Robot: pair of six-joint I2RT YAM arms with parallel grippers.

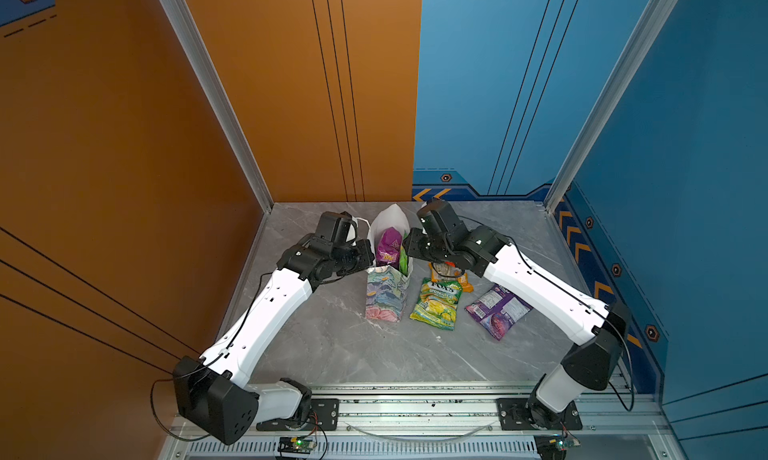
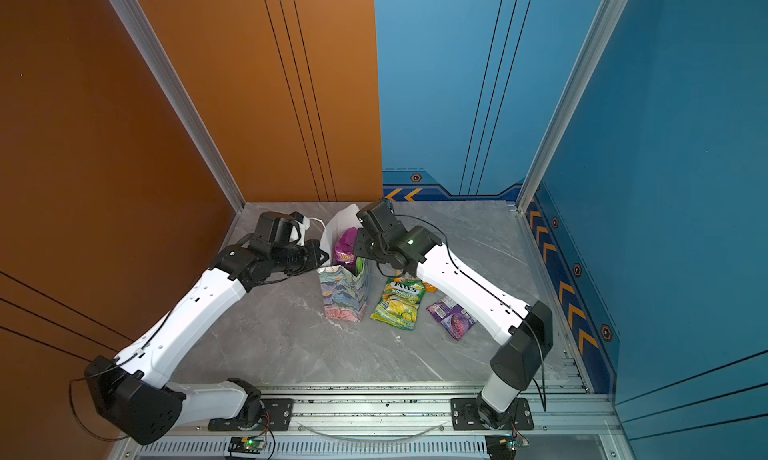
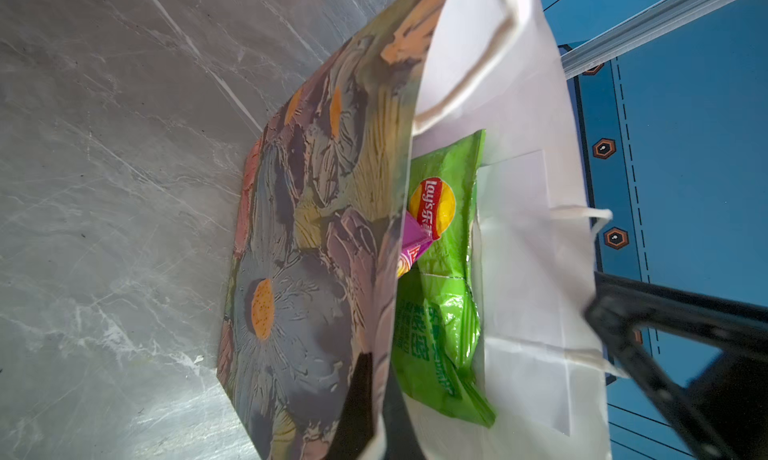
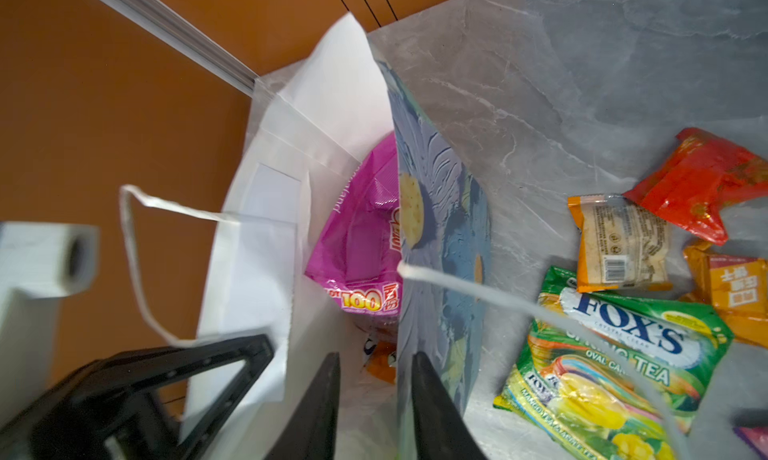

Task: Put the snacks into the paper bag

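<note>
The floral paper bag stands upright at mid-table. My left gripper is shut on its left wall. A magenta packet and a green packet stick up inside it, and an orange packet lies deeper down. Over the bag's right rim my right gripper is open, holding nothing, with one finger inside and the other at the wall. On the table to the right lie the yellow-green FOX'S packet, a purple packet, two orange packets and a red one.
One white cord handle loops out on the bag's left. The other cord handle sticks out on the bag's right. An orange wall closes the left side and a blue wall the right. A metal rail runs along the front.
</note>
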